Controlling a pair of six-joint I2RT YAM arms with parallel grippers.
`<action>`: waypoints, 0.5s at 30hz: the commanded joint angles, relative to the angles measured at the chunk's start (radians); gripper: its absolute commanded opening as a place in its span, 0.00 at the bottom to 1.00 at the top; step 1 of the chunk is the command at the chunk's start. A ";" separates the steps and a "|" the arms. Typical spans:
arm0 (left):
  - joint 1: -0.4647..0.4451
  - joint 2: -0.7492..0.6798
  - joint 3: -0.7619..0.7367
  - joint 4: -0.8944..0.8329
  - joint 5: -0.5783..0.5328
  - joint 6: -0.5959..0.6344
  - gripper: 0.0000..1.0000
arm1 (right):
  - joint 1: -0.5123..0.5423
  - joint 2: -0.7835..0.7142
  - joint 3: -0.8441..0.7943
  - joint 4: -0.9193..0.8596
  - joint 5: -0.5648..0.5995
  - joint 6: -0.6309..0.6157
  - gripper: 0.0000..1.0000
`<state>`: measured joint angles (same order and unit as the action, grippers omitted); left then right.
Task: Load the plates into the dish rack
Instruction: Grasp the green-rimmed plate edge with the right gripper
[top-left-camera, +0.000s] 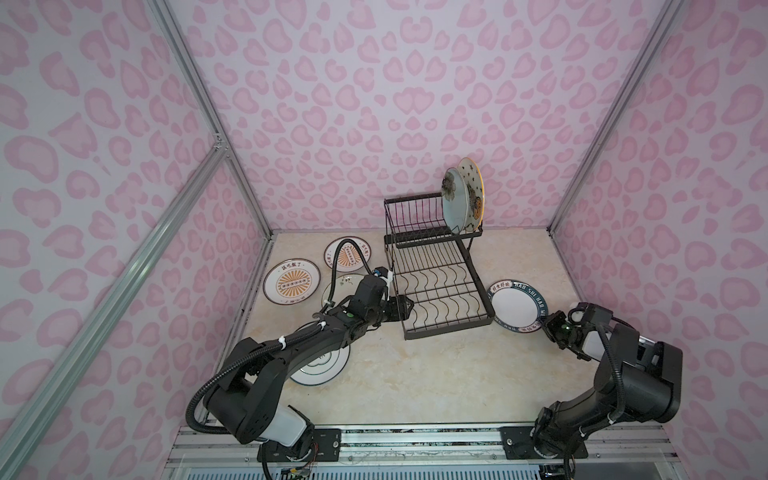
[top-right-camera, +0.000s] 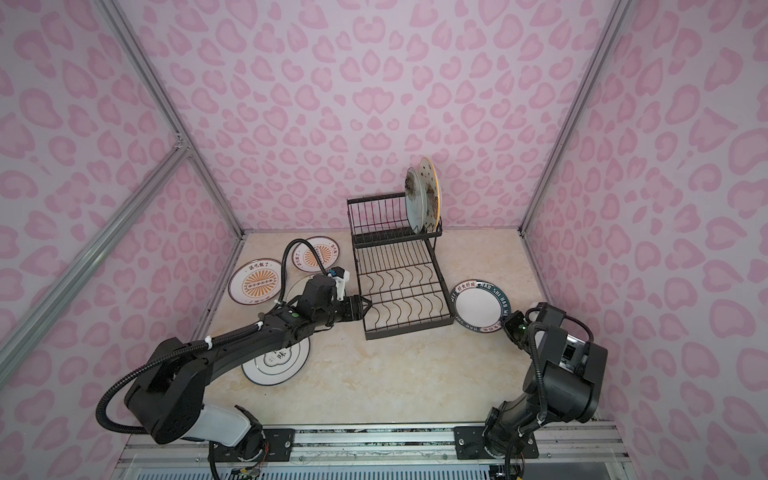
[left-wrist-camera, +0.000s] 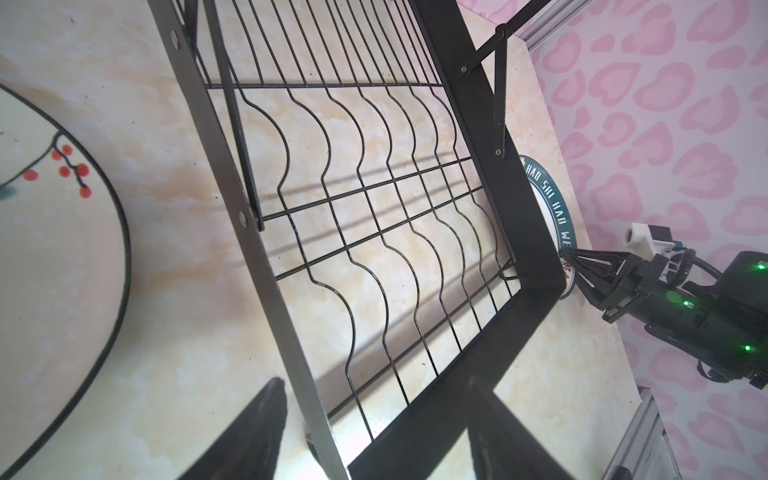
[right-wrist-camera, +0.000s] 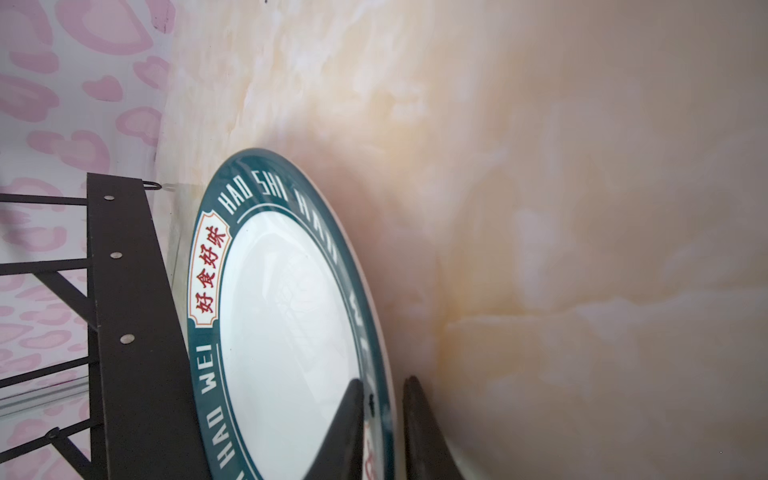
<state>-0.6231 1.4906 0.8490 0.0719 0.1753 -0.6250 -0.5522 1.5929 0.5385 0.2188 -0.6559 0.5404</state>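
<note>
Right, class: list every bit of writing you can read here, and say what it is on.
"HAO SHI HAO WEI": navy rim of the lettered plate.
"好食好味": red, in the cream label on that rim.
"該吃飯了": rim of the orange sunburst plate; its lower characters are too small.
Second sunburst plate: lettering too small to read.
"味": centre of the green-ringed plate; rest hidden.

The lower tray of the dish rack (top-left-camera: 440, 286) lies open from above; in its raised basket, slots left of two upright plates (top-left-camera: 461, 201) are free. The left end effector (top-left-camera: 405, 306) straddles the tray's near-left corner.
</note>
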 joint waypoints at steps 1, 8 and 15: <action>0.000 -0.007 0.004 -0.001 -0.011 0.002 0.70 | 0.002 0.022 -0.008 0.043 -0.011 0.026 0.14; 0.001 -0.012 0.009 -0.012 -0.013 0.002 0.70 | 0.003 0.017 -0.014 0.062 -0.014 0.038 0.04; 0.001 -0.017 0.004 -0.012 -0.008 0.005 0.70 | -0.002 -0.049 -0.025 0.045 -0.006 0.039 0.00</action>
<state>-0.6231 1.4864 0.8490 0.0505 0.1745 -0.6273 -0.5518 1.5620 0.5236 0.2913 -0.6895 0.5926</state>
